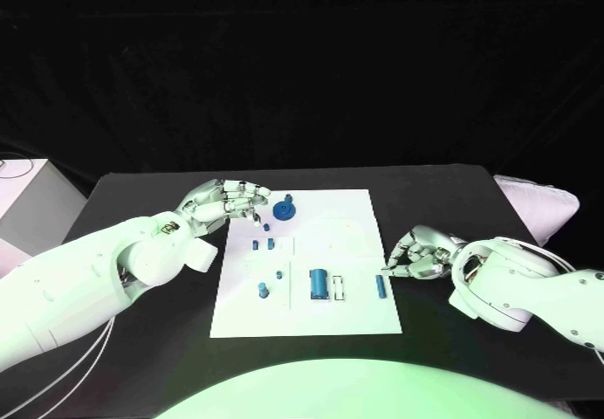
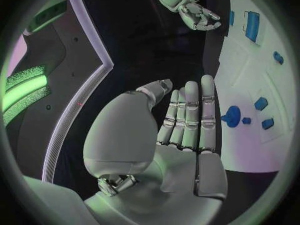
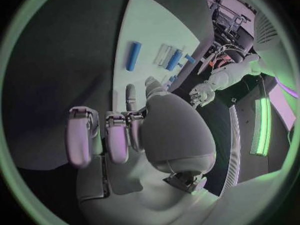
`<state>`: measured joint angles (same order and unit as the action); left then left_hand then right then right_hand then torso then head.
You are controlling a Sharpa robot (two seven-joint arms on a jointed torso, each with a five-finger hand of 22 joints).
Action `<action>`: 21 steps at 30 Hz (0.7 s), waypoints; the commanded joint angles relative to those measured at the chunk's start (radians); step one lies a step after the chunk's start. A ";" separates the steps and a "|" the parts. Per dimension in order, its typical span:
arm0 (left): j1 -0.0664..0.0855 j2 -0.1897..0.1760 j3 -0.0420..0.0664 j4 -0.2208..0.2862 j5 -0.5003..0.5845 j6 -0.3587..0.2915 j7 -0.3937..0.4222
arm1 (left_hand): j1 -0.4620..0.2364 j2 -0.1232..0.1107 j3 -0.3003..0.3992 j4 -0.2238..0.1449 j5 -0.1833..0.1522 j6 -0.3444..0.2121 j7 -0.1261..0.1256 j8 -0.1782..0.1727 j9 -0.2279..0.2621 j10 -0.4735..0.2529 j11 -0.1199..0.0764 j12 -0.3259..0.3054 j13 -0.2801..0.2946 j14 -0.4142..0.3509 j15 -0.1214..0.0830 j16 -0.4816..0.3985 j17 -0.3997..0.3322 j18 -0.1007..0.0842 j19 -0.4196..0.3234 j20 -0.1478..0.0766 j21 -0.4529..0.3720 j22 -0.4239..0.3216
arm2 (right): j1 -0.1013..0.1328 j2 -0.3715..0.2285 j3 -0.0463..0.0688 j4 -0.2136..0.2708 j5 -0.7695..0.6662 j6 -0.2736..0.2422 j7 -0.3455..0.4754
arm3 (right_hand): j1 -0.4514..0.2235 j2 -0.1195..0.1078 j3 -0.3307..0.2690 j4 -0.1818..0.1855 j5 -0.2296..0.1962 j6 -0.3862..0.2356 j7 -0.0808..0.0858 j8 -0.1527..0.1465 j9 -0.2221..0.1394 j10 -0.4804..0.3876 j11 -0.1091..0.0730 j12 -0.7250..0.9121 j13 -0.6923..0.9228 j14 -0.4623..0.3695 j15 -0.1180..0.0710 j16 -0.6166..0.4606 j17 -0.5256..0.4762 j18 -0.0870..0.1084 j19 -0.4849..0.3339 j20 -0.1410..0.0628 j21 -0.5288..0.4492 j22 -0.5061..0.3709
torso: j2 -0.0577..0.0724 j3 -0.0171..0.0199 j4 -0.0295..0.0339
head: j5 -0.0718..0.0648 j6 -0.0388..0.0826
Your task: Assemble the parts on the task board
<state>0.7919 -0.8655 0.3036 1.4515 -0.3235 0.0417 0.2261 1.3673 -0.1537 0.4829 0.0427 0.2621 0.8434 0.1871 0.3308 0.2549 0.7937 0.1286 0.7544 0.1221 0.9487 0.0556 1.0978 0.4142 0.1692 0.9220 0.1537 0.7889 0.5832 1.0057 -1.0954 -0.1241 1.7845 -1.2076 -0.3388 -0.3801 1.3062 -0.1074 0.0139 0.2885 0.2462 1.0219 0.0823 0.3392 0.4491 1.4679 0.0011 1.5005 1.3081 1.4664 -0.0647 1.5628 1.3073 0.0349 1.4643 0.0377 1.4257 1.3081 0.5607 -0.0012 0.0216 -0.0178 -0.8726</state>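
We saw the white task board [image 1: 339,227] lying in the middle of the black table [image 1: 441,188], long side running away from the robot. Our left hand [image 1: 230,202] hovered at the board's far left corner, fingers straight and lying side by side, holding nothing. Below its fingertips, toward the board's middle, stood the round blue part [image 1: 284,210], a disc with a small stub, seen in the left wrist view [image 2: 232,116] right off the fingertips. That was the relation the next move seemed to turn on: the round part lay straight ahead of the left hand, but well below it, not touching.

Our right hand [image 1: 415,256] hovered at the board's right edge, fingers curled inward with nothing in them. Nearest to it lay the thin blue bar [image 1: 379,285], its long axis running along the board's long side, close to the near right corner. Further in sat the blue block [image 1: 319,283] in a pale frame, and small blue pieces [image 1: 262,245] near the left edge.

We judged the left hand nearer the round part, the right nearer the bar.
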 commanded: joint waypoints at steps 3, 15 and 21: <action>-0.004 0.001 0.001 0.003 0.011 -0.001 0.017 | 0.002 0.010 -0.001 0.005 0.001 -0.003 0.007 0.004 -0.001 -0.001 0.003 -0.003 -0.001 -0.003 0.005 -0.004 0.002 0.015 0.008 -0.001 -0.003 -0.001 | -0.019 -0.002 0.000 0.007 -0.069 0.038 -0.041 | -0.019 -0.004 0.000 0.004 -0.003 0.011 -0.001 -0.002 -0.002 0.067 0.003 0.001 0.217 0.103 0.002 0.005 0.258 -0.011 0.086 0.001 0.008 0.230 | 0.000 -0.0009 0.0020 | -0.003 0.000; -0.005 -0.002 0.001 0.003 0.012 0.004 0.013 | 0.002 0.010 -0.002 0.007 0.001 -0.003 0.007 0.005 -0.002 0.000 0.003 -0.002 -0.001 -0.002 0.005 -0.004 0.002 0.015 0.009 -0.001 -0.004 -0.003 | -0.049 0.032 0.000 -0.013 -0.094 0.055 -0.093 | -0.045 -0.007 -0.005 0.005 -0.007 0.018 -0.004 -0.002 -0.003 0.067 0.001 0.001 0.218 0.103 0.000 0.005 0.257 -0.010 0.086 0.000 0.007 0.230 | 0.001 -0.0019 0.0033 | 0.002 0.000; -0.005 -0.002 0.001 0.003 0.012 0.006 0.012 | 0.002 0.010 -0.002 0.007 0.001 -0.003 0.007 0.005 -0.002 0.000 0.003 -0.002 -0.001 -0.002 0.005 -0.004 0.002 0.015 0.009 -0.001 -0.004 -0.003 | -0.055 0.045 -0.001 -0.023 -0.118 0.063 -0.109 | -0.052 -0.008 -0.006 0.005 -0.010 0.020 -0.004 -0.002 -0.004 0.067 0.001 0.000 0.217 0.103 0.000 0.005 0.257 -0.010 0.086 0.000 0.007 0.230 | 0.000 -0.0017 0.0028 | 0.002 0.000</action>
<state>0.7879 -0.8684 0.3036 1.4518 -0.3204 0.0410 0.2284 1.3673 -0.1537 0.4829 0.0427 0.2621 0.8434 0.1871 0.3308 0.2537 0.7937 0.1286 0.7545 0.1222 0.9487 0.0556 1.0978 0.4155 0.1692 0.9255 0.1502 0.7889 0.5814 0.9531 -1.0531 -0.1245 1.7632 -1.2883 -0.3014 -0.4637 1.2645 -0.1171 0.0112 0.2912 0.2412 1.0349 0.0763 0.3394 0.4473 1.4679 0.0012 1.5004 1.3078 1.4664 -0.0647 1.5627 1.3073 0.0361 1.4643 0.0377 1.4308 1.3078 0.5611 -0.0027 0.0248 -0.0151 -0.8726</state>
